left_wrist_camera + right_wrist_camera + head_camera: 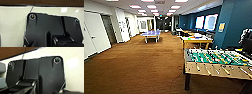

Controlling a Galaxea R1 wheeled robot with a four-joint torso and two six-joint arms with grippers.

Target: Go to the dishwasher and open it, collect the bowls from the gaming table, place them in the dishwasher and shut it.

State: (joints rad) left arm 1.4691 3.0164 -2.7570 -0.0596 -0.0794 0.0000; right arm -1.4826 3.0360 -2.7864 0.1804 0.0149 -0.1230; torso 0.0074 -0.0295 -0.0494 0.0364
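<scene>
**Driving through the games room, foosball table close at the right**

Nearest the head camera stands the foosball table (216, 62), its green pitch crossed by rods and its pale wooden side wall turned toward the robot, one dark leg planted on the brown carpet (139, 67). A thin cable (177, 75) trails over the carpet beside that leg. Past it, along the blue wall (234, 22), sits the gaming table (196, 39), pale-topped with a yellowish frame and a scatter of small colourful things on it; a spot of green shows there, but whether it is one of the bowls I cannot tell from here. Farther down the room is a blue table-tennis table (151, 33), with white doors (95, 32) lining the left wall. No dishwasher can be made out from this position.

Both wrist cameras look across the robot's own dark plate at a pale surface with a strip of carpet beyond; the fingers are not visible, so whether either pincer is wide, narrow or holding something cannot be told.

My reading is that the robot is in transit, with no handling under way. To do this leg well, I would hold a line along the open carpet, give the foosball table's corner and protruding rod handles a generous berth, avoid rolling over the cable, and keep both arms tucked in until the base is stopped and squared up.
</scene>
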